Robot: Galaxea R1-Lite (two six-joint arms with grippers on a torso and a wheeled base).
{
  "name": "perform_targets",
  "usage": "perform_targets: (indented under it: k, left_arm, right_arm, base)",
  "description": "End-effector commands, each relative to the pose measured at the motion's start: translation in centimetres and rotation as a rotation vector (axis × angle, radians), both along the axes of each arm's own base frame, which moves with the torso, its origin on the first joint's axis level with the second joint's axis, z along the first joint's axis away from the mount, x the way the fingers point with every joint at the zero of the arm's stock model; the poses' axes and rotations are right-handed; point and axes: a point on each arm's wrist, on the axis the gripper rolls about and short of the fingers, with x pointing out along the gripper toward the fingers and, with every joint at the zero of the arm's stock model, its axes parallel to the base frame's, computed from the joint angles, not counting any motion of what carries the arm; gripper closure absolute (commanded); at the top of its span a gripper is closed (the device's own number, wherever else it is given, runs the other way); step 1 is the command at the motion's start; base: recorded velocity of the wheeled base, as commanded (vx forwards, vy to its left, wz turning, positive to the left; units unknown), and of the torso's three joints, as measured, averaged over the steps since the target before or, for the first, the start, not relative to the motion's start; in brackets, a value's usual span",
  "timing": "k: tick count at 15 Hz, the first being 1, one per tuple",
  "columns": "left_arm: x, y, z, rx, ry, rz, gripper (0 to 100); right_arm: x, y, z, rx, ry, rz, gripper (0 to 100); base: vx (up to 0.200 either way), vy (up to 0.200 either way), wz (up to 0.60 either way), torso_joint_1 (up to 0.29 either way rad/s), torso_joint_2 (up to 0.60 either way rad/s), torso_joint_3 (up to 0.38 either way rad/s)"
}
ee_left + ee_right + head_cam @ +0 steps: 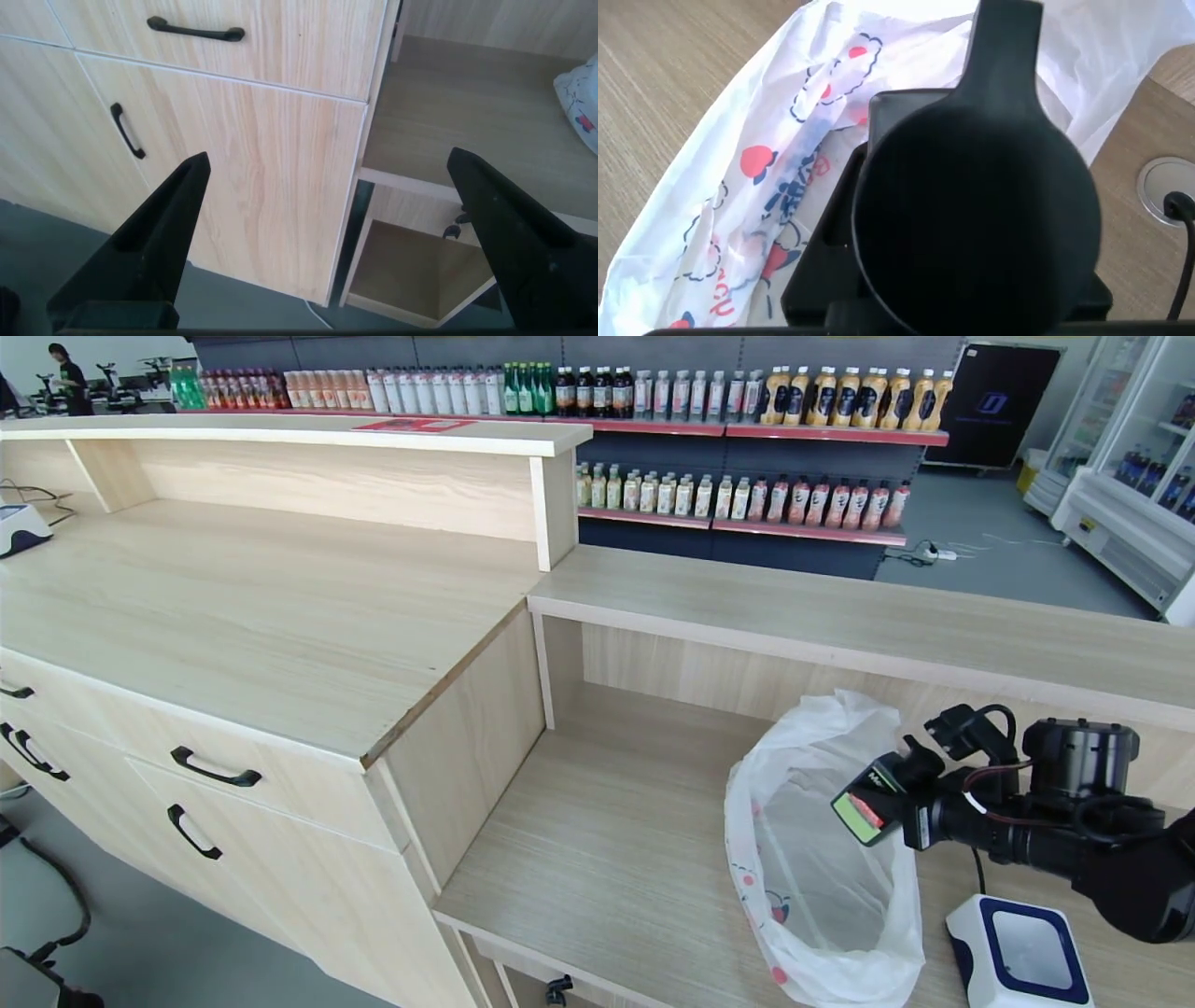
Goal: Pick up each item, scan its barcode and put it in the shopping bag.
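A white plastic shopping bag (822,887) with red and blue prints stands open on the low counter (607,840). My right gripper (904,791) hovers just above the bag's right rim, shut on a small dark item (866,805) with a green and red label. In the right wrist view that dark item (971,215) blocks most of the bag (775,168) beneath it. A white and blue barcode scanner (1022,952) lies on the counter right of the bag. My left gripper (327,163) hangs open and empty, high in front of the cabinet doors (271,168).
A higher counter (252,607) with drawers and black handles (215,773) rises on the left. A raised ledge (840,616) runs behind the bag. Shelves of bottles (709,392) stand beyond. A small device (19,527) sits far left. A cable grommet (1167,187) is set in the counter.
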Motion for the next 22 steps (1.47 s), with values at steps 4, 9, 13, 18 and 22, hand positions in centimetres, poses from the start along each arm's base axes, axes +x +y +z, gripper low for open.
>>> perform_targets:
  k: [4,9,13,18,22]
  left_arm:
    - [0.0,0.0,0.0,0.0,0.001,0.0,0]
    - [0.0,0.0,0.0,0.0,0.001,0.0,0]
    - [0.0,0.0,0.0,0.0,0.001,0.0,0]
    - [0.0,0.0,0.0,0.0,0.001,0.0,0]
    - [0.0,0.0,0.0,0.0,0.001,0.0,0]
  right_arm:
    - [1.6,-1.1,-2.8,-0.047,0.008,-0.006,100]
    - [1.8,-1.8,-3.3,-0.041,0.007,0.004,100]
    - [2.2,-1.9,-3.9,-0.046,0.011,0.009,100]
    - [2.3,-2.5,-4.7,-0.08,0.016,0.013,100]
    - [2.3,-2.5,-4.7,-0.082,0.014,0.017,0]
  base:
    - [0.0,0.0,0.0,0.0,0.0,0.0]
    - [0.0,0.0,0.0,0.0,0.0,0.0]
    - [0.0,0.0,0.0,0.0,0.0,0.0]
    - [0.0,0.0,0.0,0.0,0.0,0.0]
    - [0.0,0.0,0.0,0.0,0.0,0.0]
